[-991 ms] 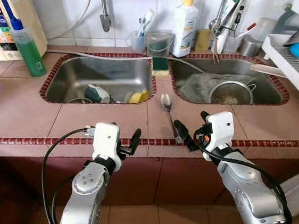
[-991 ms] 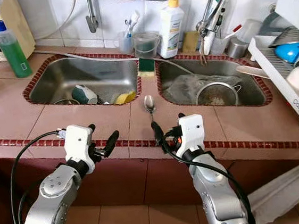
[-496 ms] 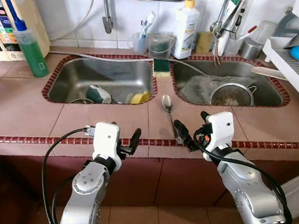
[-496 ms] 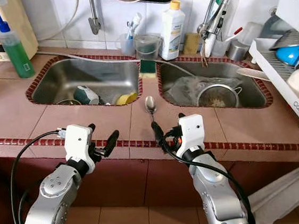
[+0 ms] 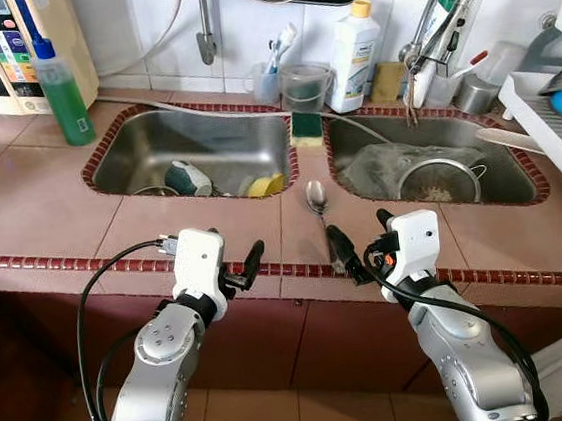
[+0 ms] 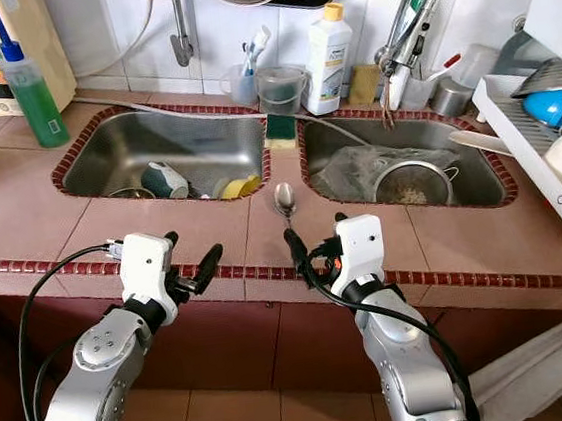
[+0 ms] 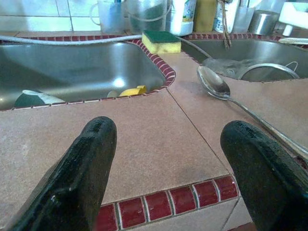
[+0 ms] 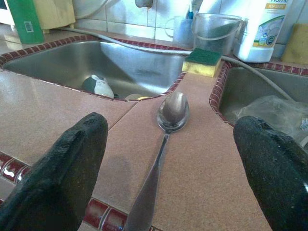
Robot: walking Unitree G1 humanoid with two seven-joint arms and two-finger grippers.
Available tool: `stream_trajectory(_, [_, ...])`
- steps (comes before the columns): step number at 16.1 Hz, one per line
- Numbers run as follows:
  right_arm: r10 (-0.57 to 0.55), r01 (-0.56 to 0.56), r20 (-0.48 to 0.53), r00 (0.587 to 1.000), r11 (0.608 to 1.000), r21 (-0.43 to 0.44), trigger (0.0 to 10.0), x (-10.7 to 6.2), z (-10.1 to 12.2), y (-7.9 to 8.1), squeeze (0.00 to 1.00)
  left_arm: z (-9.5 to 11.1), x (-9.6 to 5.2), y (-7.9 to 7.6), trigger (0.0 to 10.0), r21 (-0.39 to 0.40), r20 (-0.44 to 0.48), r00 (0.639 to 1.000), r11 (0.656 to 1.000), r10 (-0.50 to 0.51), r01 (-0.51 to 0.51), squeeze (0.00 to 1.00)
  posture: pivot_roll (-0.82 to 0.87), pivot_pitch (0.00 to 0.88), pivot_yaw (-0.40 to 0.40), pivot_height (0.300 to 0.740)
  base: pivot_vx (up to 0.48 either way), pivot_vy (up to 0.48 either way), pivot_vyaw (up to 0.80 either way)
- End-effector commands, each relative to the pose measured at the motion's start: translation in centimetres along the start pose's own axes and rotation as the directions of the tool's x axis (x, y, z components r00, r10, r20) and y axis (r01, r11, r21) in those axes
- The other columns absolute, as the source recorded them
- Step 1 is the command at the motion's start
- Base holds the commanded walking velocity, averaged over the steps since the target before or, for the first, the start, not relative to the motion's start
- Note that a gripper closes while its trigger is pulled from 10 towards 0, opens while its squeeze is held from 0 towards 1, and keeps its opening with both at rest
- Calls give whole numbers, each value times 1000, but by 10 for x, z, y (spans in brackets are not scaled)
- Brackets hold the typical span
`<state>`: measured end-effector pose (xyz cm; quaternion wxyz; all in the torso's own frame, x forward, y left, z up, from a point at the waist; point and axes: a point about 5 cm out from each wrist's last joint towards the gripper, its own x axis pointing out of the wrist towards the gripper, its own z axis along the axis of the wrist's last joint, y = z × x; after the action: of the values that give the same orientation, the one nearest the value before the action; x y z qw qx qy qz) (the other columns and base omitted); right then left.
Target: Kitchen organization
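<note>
Right gripper (image 6: 316, 239): at the counter's front edge, fingers spread wide, empty; the spoon's handle runs up between them in the wrist view.
Left gripper (image 5: 234, 259): same edge, off at nine o'clock from the right one, also wide and empty, bare tile ahead of it.
Spoon (image 5: 316, 199): one, flat on the tiled counter (image 5: 49, 200) strip between the basins, bowl toward twelve o'clock, handle tip reaching the edge.
Risk: a thin handle lying flush on tile; a shallow close would likely skate over it, or nudge it off the edge to the floor (my guess).
Sinks: two; left sink (image 5: 130, 156) holds some dishes, right sink (image 5: 501, 147) a strainer (image 5: 436, 177).
Sponge (image 5: 304, 127): one, on the divider at twelve o'clock beyond the spoon.
Bottles: two, green bottle (image 5: 59, 83) at ten o'clock, white bottle (image 5: 357, 42) at one.
</note>
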<state>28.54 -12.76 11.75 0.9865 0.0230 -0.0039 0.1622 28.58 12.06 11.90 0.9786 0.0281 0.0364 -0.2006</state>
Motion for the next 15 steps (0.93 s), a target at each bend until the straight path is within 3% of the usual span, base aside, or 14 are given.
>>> stream_trajectory(1, [-2,2,13,1000,1000,-2,10000,0,4,-2,0,5,2,-3,10000,11,17,1000,1000,-15,14,0,-26,0,-79,740,334,0,0])
stream_trajectory(15, [3,-3,16,1000,1000,0,10000,1,5,-1,0,6,3,-2,10000,1,22,1000,1000,-12,12,0,-24,0,-79,740,311,0,0])
